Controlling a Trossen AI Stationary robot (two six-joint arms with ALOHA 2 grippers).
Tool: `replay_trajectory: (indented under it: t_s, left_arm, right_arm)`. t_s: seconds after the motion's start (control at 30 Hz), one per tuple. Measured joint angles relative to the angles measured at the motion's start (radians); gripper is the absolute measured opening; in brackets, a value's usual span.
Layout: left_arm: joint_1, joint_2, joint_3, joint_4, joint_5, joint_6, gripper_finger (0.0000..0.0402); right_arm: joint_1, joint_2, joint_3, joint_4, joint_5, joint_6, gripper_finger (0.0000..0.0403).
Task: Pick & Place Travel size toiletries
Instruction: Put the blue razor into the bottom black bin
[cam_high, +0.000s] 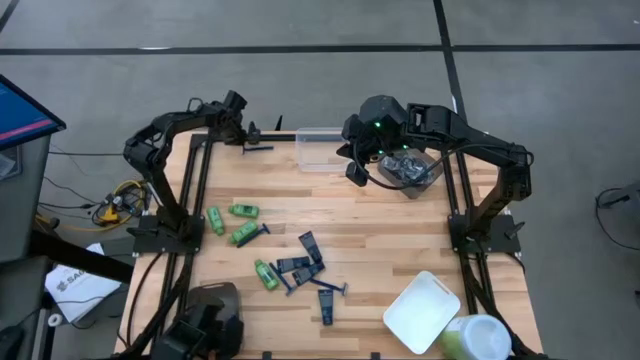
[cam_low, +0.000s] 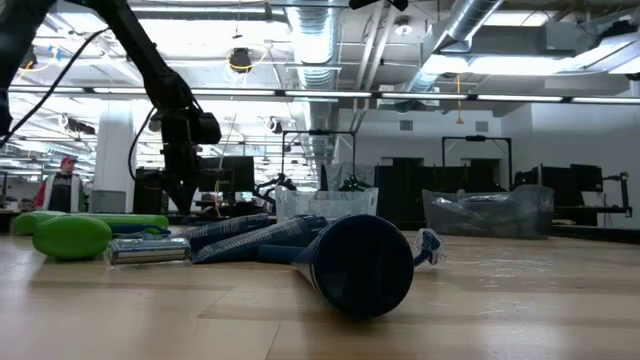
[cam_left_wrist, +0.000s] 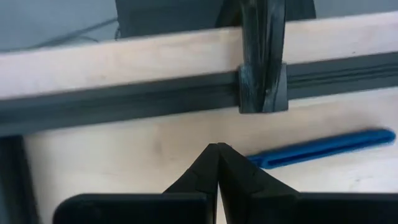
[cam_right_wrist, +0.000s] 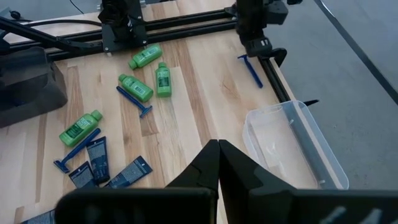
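Toiletries lie scattered over the lower centre of the high view: green mini bottles (cam_high: 244, 210), flat navy tubes (cam_high: 311, 246) and thin blue razors (cam_high: 331, 287), several overlapping. One razor (cam_high: 258, 149) lies apart at the upper left, beside the left gripper (cam_high: 250, 133). A clear tub (cam_high: 318, 147) sits top centre of the worktop (cam_high: 380, 230); it looks empty in the right wrist view.

Left gripper: fingers (cam_left_wrist: 217, 168) closed tip to tip, holding nothing, just short of the stray razor and close to the black frame rail (cam_left_wrist: 124, 102). Right gripper (cam_high: 357, 170): fingers pressed together, empty, hanging above the worktop near the clear tub.

Risks, as judged:
- The razor is thin and lies flat; closed tips could push it against the rail instead of lifting it.
- Overlapped tubes and razors may drag neighbours along.
- Rounded, glossy bottles may roll or slip.

Textures: pale wood-grain planks, crinkled bag (cam_high: 408, 168) in the grey bin, white tray (cam_high: 420, 312) at lower right.
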Motion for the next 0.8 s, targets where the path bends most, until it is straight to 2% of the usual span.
replay_trajectory:
  t_s: [0.5, 0.8]
  left_arm:
    - [0.015, -0.011, 0.000, -0.030, 0.008, -0.051, 0.0000]
    - [0.015, -0.011, 0.000, -0.039, 0.109, 0.025, 0.0000]
  right_arm:
    - [0.000, 0.000, 0.000, 0.001, 0.000, -0.003, 0.0000]
    - [0.000, 0.000, 0.000, 0.009, 0.000, -0.003, 0.0000]
